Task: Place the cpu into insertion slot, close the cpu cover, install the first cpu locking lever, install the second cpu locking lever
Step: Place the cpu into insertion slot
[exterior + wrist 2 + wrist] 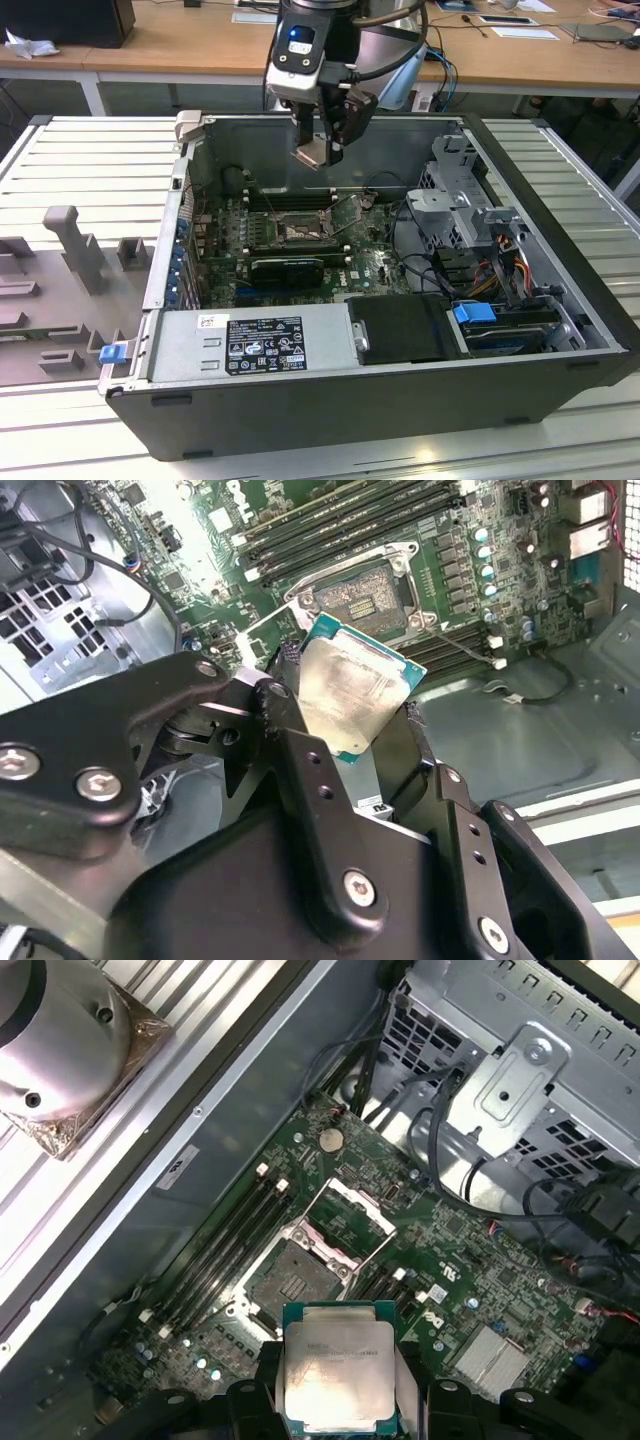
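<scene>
Silver cpu (338,1378) is clamped by its edges in my hand (322,148), high above the open slot (292,1285), cover (348,1222) flipped up. It looks tilted; I judge a skewed landing could jam it or damage the slot.

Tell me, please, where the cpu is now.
In both wrist views the cpu sits in the gripper, raised above the insertion slot, not yet in it.

The silvery cpu (338,1375) hangs tilted above the bare insertion slot (290,1282), cpu cover (347,1222) swung open.
</scene>
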Tool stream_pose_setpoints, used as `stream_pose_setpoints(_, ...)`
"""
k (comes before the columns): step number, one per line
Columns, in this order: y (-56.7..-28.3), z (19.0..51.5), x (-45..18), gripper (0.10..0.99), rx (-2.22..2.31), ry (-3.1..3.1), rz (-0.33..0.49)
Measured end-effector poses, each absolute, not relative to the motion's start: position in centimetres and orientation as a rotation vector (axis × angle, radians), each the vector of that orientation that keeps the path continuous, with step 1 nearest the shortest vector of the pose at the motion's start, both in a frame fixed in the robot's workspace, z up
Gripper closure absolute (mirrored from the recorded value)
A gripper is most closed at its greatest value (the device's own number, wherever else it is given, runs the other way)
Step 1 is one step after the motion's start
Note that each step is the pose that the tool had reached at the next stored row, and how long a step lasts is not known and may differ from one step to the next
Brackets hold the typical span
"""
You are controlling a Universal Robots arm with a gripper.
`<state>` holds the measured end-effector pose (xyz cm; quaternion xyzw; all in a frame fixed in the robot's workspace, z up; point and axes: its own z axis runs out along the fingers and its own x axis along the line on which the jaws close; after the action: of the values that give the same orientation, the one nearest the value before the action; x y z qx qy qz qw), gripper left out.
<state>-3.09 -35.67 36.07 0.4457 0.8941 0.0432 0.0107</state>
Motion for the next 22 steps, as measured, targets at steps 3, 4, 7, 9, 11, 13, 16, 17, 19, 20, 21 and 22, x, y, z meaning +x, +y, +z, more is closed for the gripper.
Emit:
stream_pose_setpoints(3,-35.67,36.07,-3.09,0.557,1.423,2.772,0.134)
stream_pose_setpoints(4,-35.67,36.07,-3.09,0.557,1.436,2.765,0.134)
stream_pose_setpoints(7,-35.67,36.05,-3.09,0.557,1.466,2.748,0.134)
stream_pose_setpoints(9,-35.67,36.05,-3.09,0.557,1.484,2.738,0.133)
stream_pose_setpoints(11,-35.67,36.04,-3.09,0.557,1.502,2.727,0.133)
stream_pose_setpoints(13,-35.67,36.04,-3.09,0.557,1.526,2.713,0.133)
stream_pose_setpoints(16,-35.67,36.03,-3.09,0.557,1.547,2.701,0.132)
stream_pose_setpoints(17,-35.67,36.03,-3.09,0.557,1.556,2.695,0.132)
stream_pose_setpoints(19,-35.67,36.03,-3.09,0.557,1.567,2.688,0.132)
stream_pose_setpoints(20,-35.67,36.02,-3.09,0.557,1.578,2.681,0.132)
stream_pose_setpoints(21,-35.67,36.02,-3.09,0.557,1.588,2.675,0.132)
stream_pose_setpoints(22,-35.67,36.02,-3.09,0.557,1.594,2.671,0.132)
